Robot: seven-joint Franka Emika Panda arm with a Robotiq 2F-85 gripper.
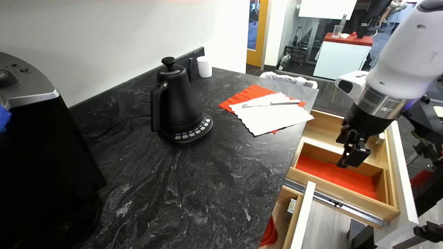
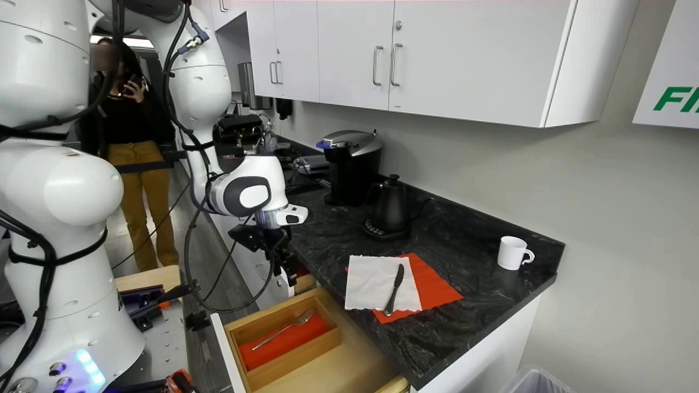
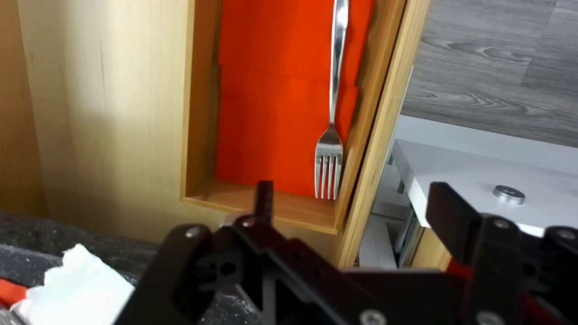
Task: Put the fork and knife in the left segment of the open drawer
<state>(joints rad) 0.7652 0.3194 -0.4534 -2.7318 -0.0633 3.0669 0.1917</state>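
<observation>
The silver fork lies on the red-orange liner in the left segment of the open drawer. In the wrist view the fork lies along one side wall of the left segment, tines toward the gripper. The fork also shows in an exterior view of the left segment and open drawer. The knife lies on a white napkin on the counter; it also shows in an exterior view. My gripper is open and empty above the drawer, also in both exterior views.
The white napkin lies over a red cloth on the dark counter, near its edge. A black kettle, white mug and coffee maker stand on the counter. Another drawer is partly open alongside.
</observation>
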